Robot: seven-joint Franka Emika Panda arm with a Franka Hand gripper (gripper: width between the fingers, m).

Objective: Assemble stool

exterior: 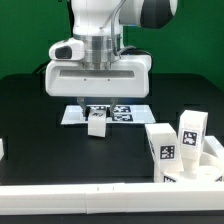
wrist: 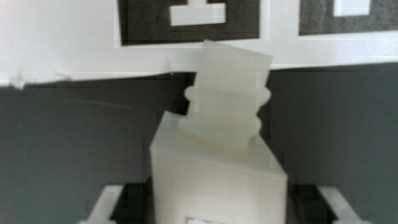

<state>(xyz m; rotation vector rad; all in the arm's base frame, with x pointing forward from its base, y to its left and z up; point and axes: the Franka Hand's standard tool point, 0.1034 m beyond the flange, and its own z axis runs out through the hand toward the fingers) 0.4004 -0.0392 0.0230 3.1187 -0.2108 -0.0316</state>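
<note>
— What is the gripper point(exterior: 97, 114) doing?

— It points straight down with a white leg point(exterior: 97, 124) of the stool between its fingers. From the wrist, one finger point(wrist: 118, 203) shows on each flank of the leg point(wrist: 222, 130), right up against it, so the grip is closed on the leg at a middling width.

— How does the leg sit in the grip?

— On its side. Its broad block end lies between the fingers and its narrower stepped end points sideways, toward the marker board. I cannot tell whether that end touches the table.

— What lies under the gripper?

— The marker board point(exterior: 128, 112) lies flat just beyond the leg's tip, on the far side from the exterior camera. The wrist view shows its white edge point(wrist: 54, 55) and parts of two black tags past the stepped end.

— And the other stool parts?

— Well off to the gripper's side, at the exterior view's right. Two more legs point(exterior: 161, 146) stand there with their tags facing out, and the round seat point(exterior: 212, 152) is half hidden behind them. A long white rail point(exterior: 90, 197) runs along the near edge of the table, well apart from the gripper.
</note>
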